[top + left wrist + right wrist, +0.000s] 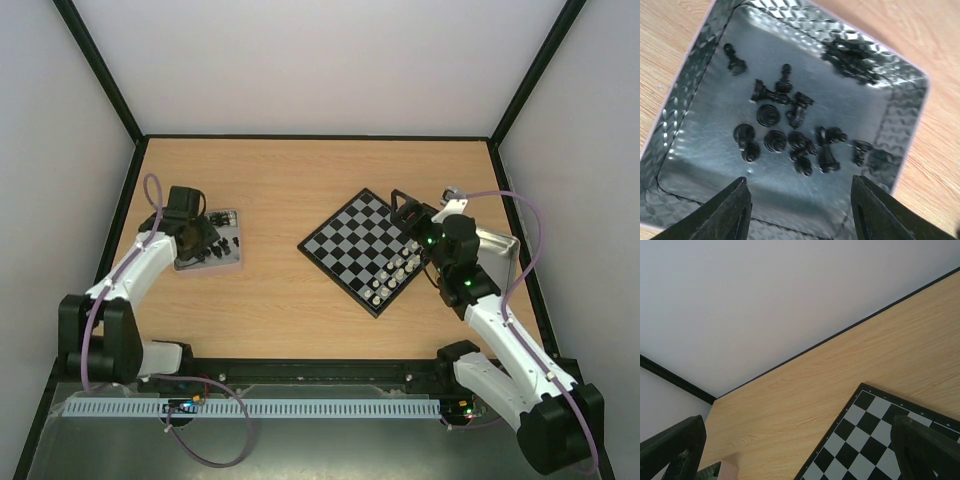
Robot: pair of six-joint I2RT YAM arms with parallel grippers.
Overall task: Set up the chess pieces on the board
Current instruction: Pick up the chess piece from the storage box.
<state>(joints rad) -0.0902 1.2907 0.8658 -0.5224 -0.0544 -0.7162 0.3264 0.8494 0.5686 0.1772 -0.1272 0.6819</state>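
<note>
board (350,245): lies on the table (280,180), right of centre, turned so that one corner points toward the arm bases.

white pieces (395,272): stand on the board, in lines along the edge that faces the right arm. they are too small to count or to tell the types. the other squares in view carry no pieces.

black pieces (785,130): all off the board, inside the left tray (700,75), which sits on the table well apart from the board, to its left. in the left wrist view most of them form a loose cluster on the tray floor, some upright and some lying on their sides, several touching. one piece stands alone near a tray wall. a further group lies in the far corner, blurred.

left gripper (800,187): hangs above the left tray. both fingers (735,212) show at the bottom of the wrist view, spread apart, with nothing between them and no contact with any piece.

right gripper (406,213): sits over the board's right corner, just beside the white pieces. in the right wrist view its fingers (675,450) stand at the two lower corners, fully spread, with only bare table, board and a corner of the left tray between them.

right tray (500,245): lies to the right of the board, partly hidden by the right arm. its contents cannot be seen.
</note>
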